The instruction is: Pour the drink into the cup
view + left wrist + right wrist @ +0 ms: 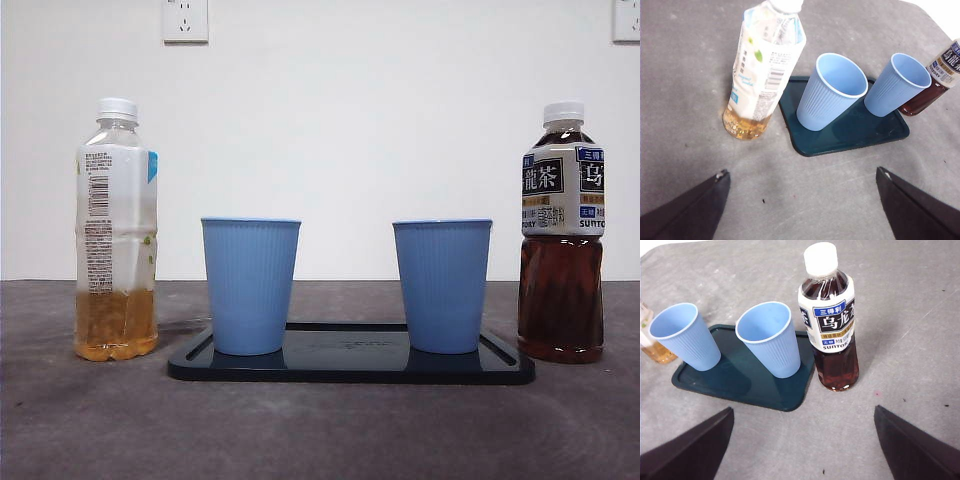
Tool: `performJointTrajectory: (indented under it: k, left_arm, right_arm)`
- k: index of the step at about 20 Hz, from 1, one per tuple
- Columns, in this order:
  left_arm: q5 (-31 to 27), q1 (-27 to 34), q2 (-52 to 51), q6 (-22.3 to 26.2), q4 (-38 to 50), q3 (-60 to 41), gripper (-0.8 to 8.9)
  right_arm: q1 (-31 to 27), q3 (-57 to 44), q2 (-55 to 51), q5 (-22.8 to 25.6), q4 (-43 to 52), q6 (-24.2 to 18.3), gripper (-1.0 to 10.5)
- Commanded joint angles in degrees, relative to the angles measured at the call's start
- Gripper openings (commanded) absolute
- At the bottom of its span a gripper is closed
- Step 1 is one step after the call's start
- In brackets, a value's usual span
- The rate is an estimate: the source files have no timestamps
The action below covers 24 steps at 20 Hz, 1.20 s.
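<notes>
Here both bottles are standing capped on the desk (pixel 320 430), flanking a tray (pixel 350 368) holding two blue cups (pixel 250 285); the left claw (pixel 800 200) and right claw (pixel 800 440) are hovering wide, holding nothing. The dark tea bottle (pixel 829 320) is looking heavy and smooth, the pale one (pixel 762 70) lighter; gripping mid-label seems safest.

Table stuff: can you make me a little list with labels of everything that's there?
tray: dark tray on the grey table
cups: two blue cups, upright on the tray, look empty
light bottle: beside the tray, capped, little drink left
dark tea bottle: at the other end, capped, fuller
left gripper: open, holding nothing
right gripper: open, holding nothing
</notes>
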Motion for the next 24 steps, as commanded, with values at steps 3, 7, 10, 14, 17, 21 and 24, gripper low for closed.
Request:
performJointTrajectory:
  k: [3, 7, 10, 14, 17, 21, 24]
  left_arm:
    - [0.28, -0.07, 0.2, 0.87, 1.07, 1.01, 4.71]
    - [0.28, -0.07, 0.17, 0.87, 1.05, 1.01, 4.71]
    - [0.26, -0.07, 0.17, 0.87, 1.09, 1.01, 4.71]
    - [0.28, -0.07, 0.17, 0.87, 1.09, 1.01, 4.7]
    - [0.28, -0.07, 0.17, 0.87, 1.07, 1.01, 4.7]
    - [0.26, -0.07, 0.2, 0.9, 1.07, 1.01, 4.7]
    - [0.26, -0.07, 0.2, 0.87, 1.03, 1.01, 4.7]
  right_arm:
    - [0.81, -3.85, 0.85, -0.24, 6.6, 6.4, 4.5]
    - [3.8, -12.85, 1.64, 0.68, 20.04, 15.02, 4.5]
    - [7.08, -17.84, 4.98, 5.35, 28.13, 16.2, 4.5]
    - [11.45, -22.91, 13.35, 11.58, 42.07, 16.13, 4.5]
    - [13.55, -24.7, 20.83, 16.48, 52.61, 14.88, 4.5]
    - [13.84, -24.72, 30.77, 17.03, 64.83, 13.84, 4.5]
    - [13.84, -24.72, 37.92, 19.32, 70.9, 12.83, 4.5]
